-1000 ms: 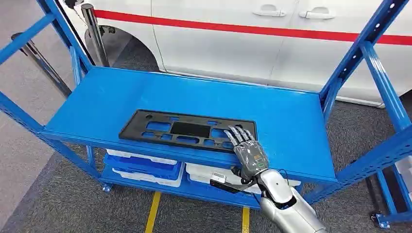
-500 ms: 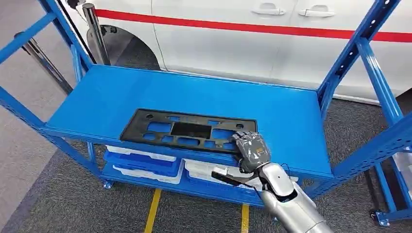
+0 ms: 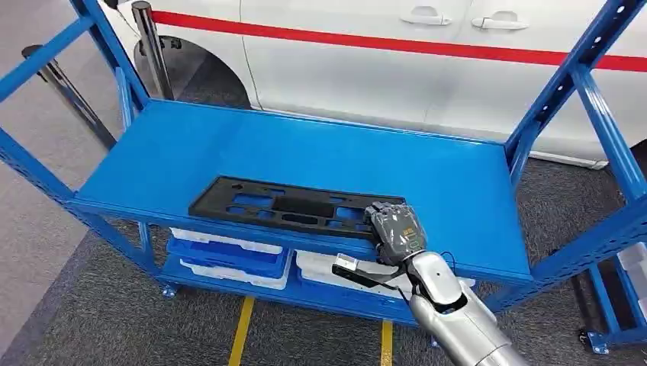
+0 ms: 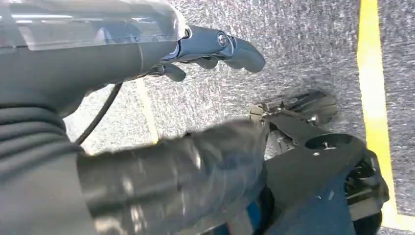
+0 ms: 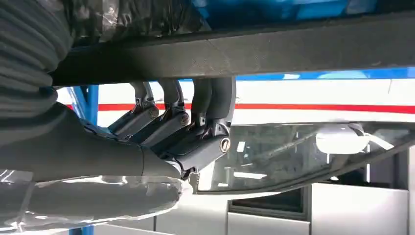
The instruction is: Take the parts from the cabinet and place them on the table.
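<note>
the right robot hand (image 3: 394, 231) is on the job here, fingers (image 5: 205, 105) hooked over the near right end of the black part (image 3: 294, 207) and clenched on its edge, so that's a grasp on the part at one corner only. from the right wrist view the fingers curl around the dark rim of the part from beneath, with the blue shelf above it in that turned picture. the part is a long, flat, slotted panel lying on the top shelf of the blue cabinet (image 3: 320, 164), close to the front lip, its long axis running across the shelf from the robot's left to its right, roughly parallel to the shelf's front edge. that's the relation to watch: the robot hand grips at the far right tip, and nearly the whole length of the panel stretches away to the left of it, so my read is that any lift will want to droop or swing at the free left end. the left robot hand (image 4: 215, 46) hangs low over the grey floor, well away from the cabinet, fingers loosely curled and gripping nothing. the right arm is plainly the nearer one. below, white trays (image 3: 229, 259) sit on the lower shelf.
</note>
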Tool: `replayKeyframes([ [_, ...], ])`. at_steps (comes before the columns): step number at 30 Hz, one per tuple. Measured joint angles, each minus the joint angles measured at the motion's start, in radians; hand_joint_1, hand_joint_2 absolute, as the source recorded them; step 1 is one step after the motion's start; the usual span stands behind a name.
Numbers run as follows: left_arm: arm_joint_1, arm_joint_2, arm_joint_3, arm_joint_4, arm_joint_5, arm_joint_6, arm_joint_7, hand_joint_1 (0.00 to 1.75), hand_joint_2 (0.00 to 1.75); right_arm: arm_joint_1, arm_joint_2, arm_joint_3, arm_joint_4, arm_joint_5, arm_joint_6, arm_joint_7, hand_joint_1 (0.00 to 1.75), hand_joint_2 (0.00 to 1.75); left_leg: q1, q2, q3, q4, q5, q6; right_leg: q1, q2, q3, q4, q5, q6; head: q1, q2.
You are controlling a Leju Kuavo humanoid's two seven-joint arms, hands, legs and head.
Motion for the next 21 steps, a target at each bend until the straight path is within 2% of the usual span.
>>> replayKeyframes([
  [2,0.000,0.000,0.000,0.000,-0.001,0.000,0.000,0.00,1.75,0.000,0.000,0.000,-0.001,0.000,0.000,-0.004,1.45,1.75,0.002,0.000,0.003,-0.006,0.001,-0.008,0.003,0.002,-0.003,0.002,0.000,-0.004,0.000,0.000],
  [3,0.000,0.000,0.001,0.000,-0.001,0.001,0.000,0.00,1.75,0.000,0.000,0.000,-0.003,0.000,0.000,-0.004,1.54,1.75,0.002,0.001,0.006,-0.010,0.002,-0.015,0.004,0.003,-0.001,0.000,0.001,-0.009,0.000,0.000],
  [4,-0.001,0.000,0.001,0.000,-0.001,0.002,0.000,0.00,1.75,0.000,0.000,0.000,-0.006,0.000,0.000,-0.005,1.55,1.75,0.001,0.000,0.005,-0.008,-0.004,-0.021,-0.008,0.003,0.006,-0.012,0.006,-0.017,0.000,0.000],
  [5,-0.001,0.000,0.001,0.000,-0.002,0.004,0.000,0.00,1.75,0.000,0.000,0.000,-0.006,0.000,0.000,-0.005,1.55,1.75,0.005,-0.002,0.000,0.014,-0.021,-0.025,-0.009,-0.001,0.011,-0.017,0.007,-0.023,0.000,0.000],
  [7,-0.001,0.000,0.002,0.000,-0.003,0.008,0.000,0.00,1.75,0.001,0.000,0.000,-0.007,0.000,0.000,-0.005,1.50,1.75,0.008,-0.003,-0.058,0.136,-0.091,-0.032,-0.010,-0.005,0.012,-0.017,0.006,-0.030,-0.001,0.000],
  [8,0.001,0.000,0.002,0.000,-0.006,0.011,0.000,0.00,1.75,0.003,0.000,0.000,-0.007,0.000,0.000,-0.005,1.55,1.75,0.010,-0.002,-0.097,0.215,-0.124,-0.037,-0.009,-0.007,0.012,-0.017,0.005,-0.032,-0.001,0.000],
  [9,0.002,0.000,0.003,0.000,-0.005,0.013,-0.002,0.00,1.75,0.004,0.000,0.000,-0.007,0.000,0.000,-0.005,1.57,1.75,0.011,-0.002,-0.125,0.270,-0.138,-0.041,-0.009,-0.007,0.011,-0.017,0.005,-0.031,-0.001,0.000],
  [10,0.001,0.000,0.005,0.000,-0.007,0.014,-0.003,0.00,1.75,0.005,0.000,0.000,-0.007,0.000,0.000,-0.005,1.55,1.75,0.012,-0.002,-0.135,0.287,-0.129,-0.044,-0.009,-0.007,0.012,-0.016,0.005,-0.031,-0.001,0.000],
  [11,0.000,0.000,0.006,0.000,-0.009,0.015,-0.002,0.00,1.75,0.005,0.000,0.000,-0.007,0.000,0.000,-0.005,1.55,1.75,0.014,-0.002,-0.122,0.257,-0.100,-0.045,-0.010,-0.007,0.013,-0.016,0.004,-0.030,-0.002,0.000],
  [13,-0.001,0.000,0.006,0.000,-0.015,0.016,0.003,0.00,1.75,0.004,0.000,0.000,-0.009,0.000,0.000,-0.005,1.55,1.75,0.017,-0.001,-0.044,0.095,-0.009,-0.044,-0.013,-0.004,0.016,-0.011,0.000,-0.024,-0.002,0.000],
  [14,-0.001,0.001,0.006,0.000,-0.018,0.016,0.004,0.00,1.75,0.004,0.000,0.000,-0.010,0.000,0.000,-0.005,1.55,1.75,0.019,-0.001,-0.009,0.018,0.015,-0.042,-0.013,-0.003,0.016,-0.008,-0.003,-0.020,-0.002,0.000],
  [15,0.000,0.001,0.006,0.000,-0.018,0.017,0.006,0.00,1.75,0.005,-0.001,0.000,-0.011,0.000,0.000,-0.005,1.55,1.75,0.014,-0.002,-0.003,0.001,-0.004,-0.040,-0.006,-0.001,0.013,-0.004,-0.004,-0.013,-0.002,0.000],
  [16,0.001,0.001,0.007,0.000,-0.018,0.018,0.006,0.00,1.75,0.004,-0.002,0.000,-0.011,0.000,0.000,-0.003,1.55,1.75,0.013,-0.003,-0.002,0.000,0.001,-0.028,-0.005,0.002,0.010,-0.004,-0.003,-0.007,0.000,0.000],
  [19,0.001,0.001,0.010,0.000,-0.014,0.019,0.006,0.00,1.75,0.004,-0.002,0.000,-0.012,0.000,0.000,-0.002,1.55,1.75,0.010,-0.003,-0.003,-0.002,0.004,-0.014,-0.006,0.002,0.014,-0.012,0.004,0.008,0.000,0.000],
  [20,0.000,0.001,0.012,0.000,-0.014,0.019,0.006,0.00,1.75,0.005,-0.002,0.000,-0.012,0.002,-0.002,0.001,1.55,1.75,0.015,-0.001,0.002,-0.015,0.014,0.000,-0.010,0.001,0.011,-0.007,-0.003,0.017,0.000,0.000],
  [21,0.000,0.001,0.015,0.000,-0.014,0.018,0.009,0.00,1.75,0.005,-0.003,-0.001,-0.012,0.006,-0.006,0.005,1.55,1.75,0.014,0.002,0.002,-0.015,0.016,0.003,-0.012,0.001,-0.002,0.026,-0.029,0.018,0.000,0.000],
])
